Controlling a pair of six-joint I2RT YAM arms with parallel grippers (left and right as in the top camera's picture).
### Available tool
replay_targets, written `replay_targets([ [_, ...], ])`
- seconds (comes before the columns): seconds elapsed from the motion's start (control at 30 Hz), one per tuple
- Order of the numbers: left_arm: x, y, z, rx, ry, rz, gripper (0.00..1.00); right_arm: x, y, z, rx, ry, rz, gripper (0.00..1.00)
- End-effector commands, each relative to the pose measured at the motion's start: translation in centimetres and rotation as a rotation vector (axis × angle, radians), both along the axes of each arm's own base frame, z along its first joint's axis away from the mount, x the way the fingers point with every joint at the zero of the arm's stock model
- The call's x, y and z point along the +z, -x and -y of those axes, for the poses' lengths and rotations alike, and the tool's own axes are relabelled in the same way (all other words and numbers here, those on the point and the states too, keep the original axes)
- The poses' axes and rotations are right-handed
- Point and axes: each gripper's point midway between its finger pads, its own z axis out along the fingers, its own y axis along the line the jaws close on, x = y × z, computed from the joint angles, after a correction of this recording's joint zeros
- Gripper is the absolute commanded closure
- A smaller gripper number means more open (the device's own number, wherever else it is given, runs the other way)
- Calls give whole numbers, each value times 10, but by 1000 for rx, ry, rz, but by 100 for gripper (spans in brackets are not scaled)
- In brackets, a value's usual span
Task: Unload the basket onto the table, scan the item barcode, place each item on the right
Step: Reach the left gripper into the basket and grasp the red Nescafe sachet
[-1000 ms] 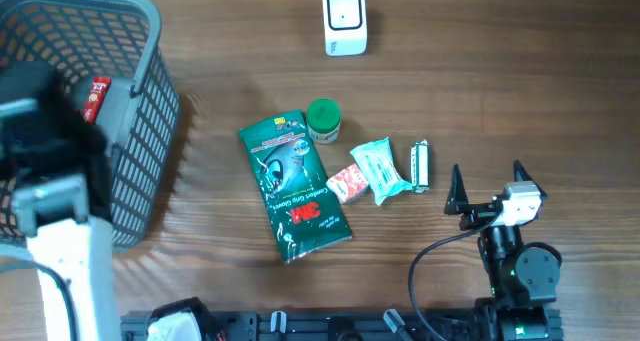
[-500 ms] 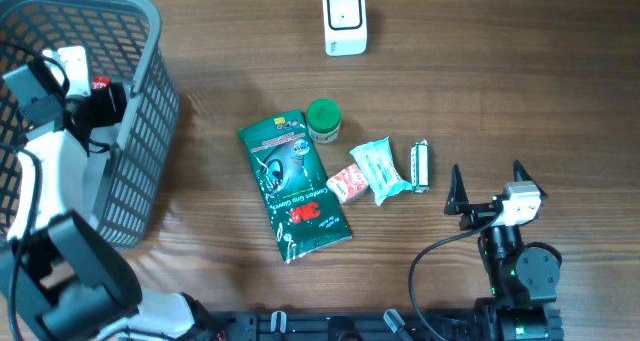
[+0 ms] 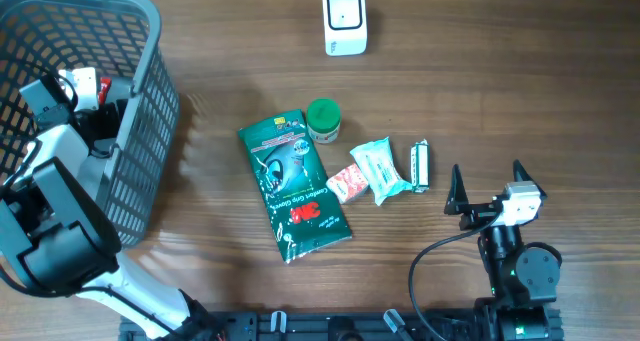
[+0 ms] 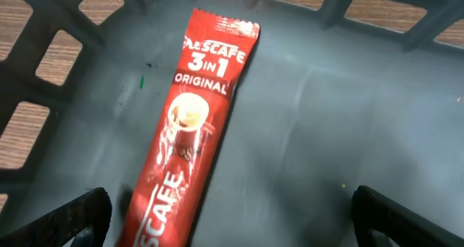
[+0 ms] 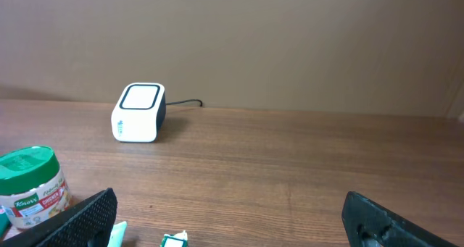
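Observation:
A red Nescafé 3-in-1 stick sachet (image 4: 192, 138) lies flat on the grey floor of the basket (image 3: 150, 131); from overhead only a red bit of it (image 3: 88, 81) shows beside the arm. My left gripper (image 4: 234, 229) hangs open just over it inside the basket (image 4: 348, 124), and the sachet's lower end sits close to the left finger (image 4: 76, 218). The white barcode scanner (image 3: 345, 21) stands at the table's far edge, also in the right wrist view (image 5: 139, 113). My right gripper (image 3: 488, 176) rests open at the front right, holding nothing.
In the middle of the table lie a green 3M pack (image 3: 293, 186), a green-lidded jar (image 3: 323, 121), a pink packet (image 3: 347, 183), a mint wipes pack (image 3: 380, 169) and a small bar (image 3: 421, 166). The basket's walls stand around the left gripper.
The left arm has swung down from close under the overhead camera into the basket, and its gripper now hangs low over the red sachet. The right arm has not moved.

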Motion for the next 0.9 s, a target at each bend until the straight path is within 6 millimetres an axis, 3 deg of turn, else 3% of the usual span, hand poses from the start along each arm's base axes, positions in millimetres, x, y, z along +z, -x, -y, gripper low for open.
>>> replay_targets([
  [0.0, -37, 13, -2, 5, 20, -87, 0, 2, 0, 2, -10, 4, 9, 0],
  [0.07, -43, 16, -2, 7, 32, -105, 5, 2, 0, 1, -10, 4, 10, 1],
  [0.1, -46, 19, -1, 8, 40, -118, 17, 2, 0, 1, -10, 5, 9, 0],
  [0.2, -55, 32, 8, 7, 77, -179, 87, 2, 0, 1, -10, 4, 10, 0],
  [0.23, -57, 36, 10, 6, 87, -197, 96, 2, 0, 2, -10, 4, 9, 0],
  [0.33, -61, 45, 15, 11, 114, -236, 96, 2, 0, 1, -10, 4, 9, 0],
  [0.4, -57, 38, 12, 116, 157, -191, 96, 2, 0, 1, -10, 4, 10, 0],
  [0.5, -31, 19, 10, 315, 294, -60, 96, 2, 0, 2, -10, 5, 9, 0],
  [0.6, 24, 2, 21, 289, 378, 71, 96, 2, 0, 1, -10, 4, 10, 0],
  [0.7, 108, 1, 22, 298, 359, 242, 96, 2, 0, 2, -10, 4, 9, 0],
  [0.77, 177, 14, 30, 287, 326, 373, 96, 2, 0, 2, -10, 5, 9, 0],
  [0.83, 251, 43, 48, 297, 321, 520, 96, 2, 0, 2, -10, 4, 9, 0],
  [0.87, 275, 57, 57, 319, 348, 572, 96, 2, 0, 2, -10, 4, 9, 0],
])
